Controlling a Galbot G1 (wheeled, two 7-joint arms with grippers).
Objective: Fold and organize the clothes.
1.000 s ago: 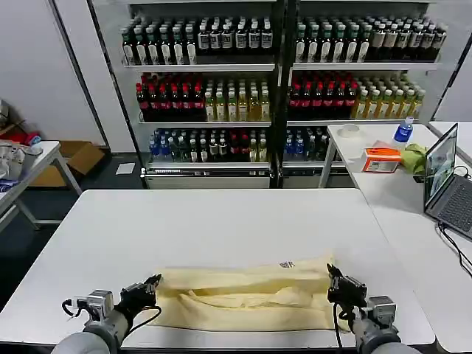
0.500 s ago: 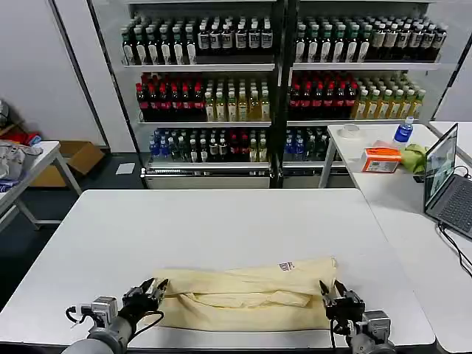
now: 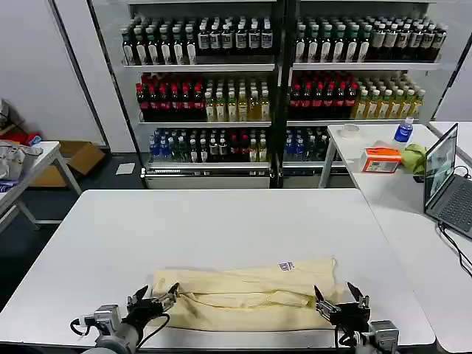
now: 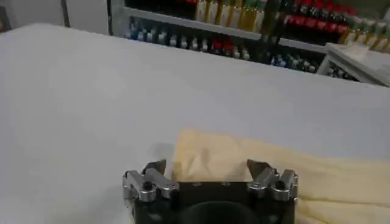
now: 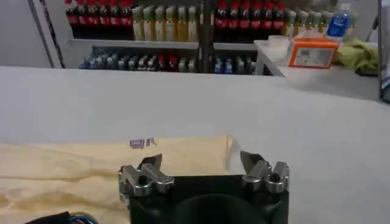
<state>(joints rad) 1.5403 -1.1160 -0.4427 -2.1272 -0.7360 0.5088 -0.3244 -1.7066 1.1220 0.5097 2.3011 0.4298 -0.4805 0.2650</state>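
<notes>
Folded into a long band, the cream-yellow T-shirt (image 3: 247,295) lies near the front edge of the white table (image 3: 221,221), with the left gripper (image 3: 155,301) spread wide at its left end and the right gripper (image 3: 339,297) equally wide at its right end, neither gripping fabric.

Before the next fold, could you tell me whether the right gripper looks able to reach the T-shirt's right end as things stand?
Probably yes: the right gripper is open at the T-shirt's right end, with nothing between them.
</notes>
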